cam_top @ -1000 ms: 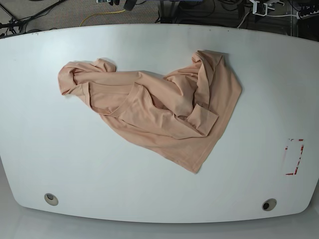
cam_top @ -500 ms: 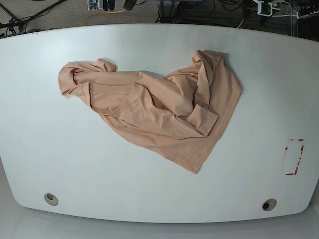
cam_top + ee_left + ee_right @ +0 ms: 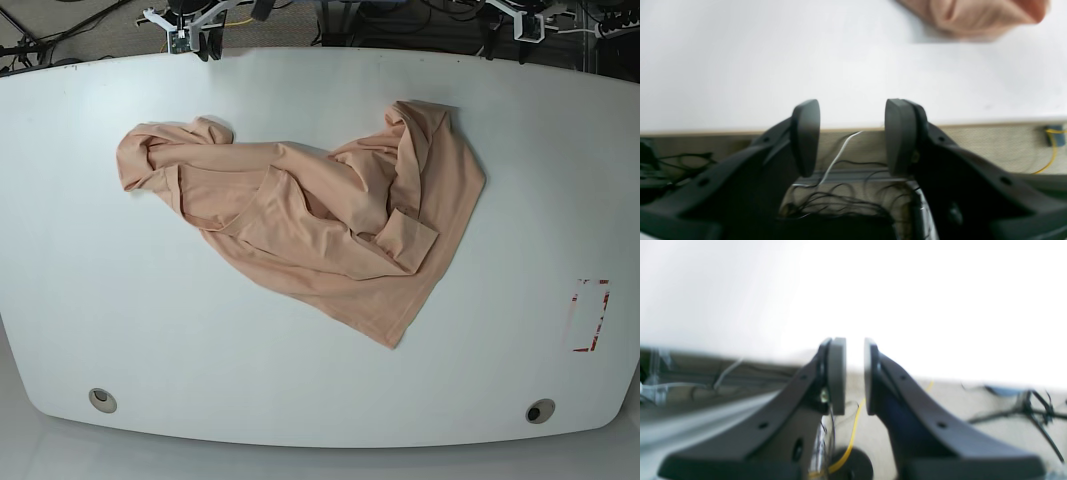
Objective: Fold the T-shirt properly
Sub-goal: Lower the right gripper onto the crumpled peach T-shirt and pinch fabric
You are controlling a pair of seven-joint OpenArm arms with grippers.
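The peach T-shirt [image 3: 320,215] lies crumpled in the middle of the white table [image 3: 90,280], bunched at the left and folded over itself at the right, with one hem corner pointing toward the front edge. My left gripper [image 3: 853,135] stands open and empty over the table's far edge, and a lobe of the T-shirt [image 3: 973,15] shows ahead of it to the right. My right gripper [image 3: 855,376] is shut to a thin slit with nothing in it, also at the far edge. In the base view both arms just show, the right arm [image 3: 188,22] and the left arm [image 3: 520,18].
A red-marked label [image 3: 590,315] lies near the table's right edge. Two round holes [image 3: 102,400] [image 3: 540,411] sit by the front edge. Cables [image 3: 840,196] and a yellow cord [image 3: 850,440] lie on the floor beyond the far edge.
Both arms have come into the base view at the table's far edge. The T-shirt has not moved.
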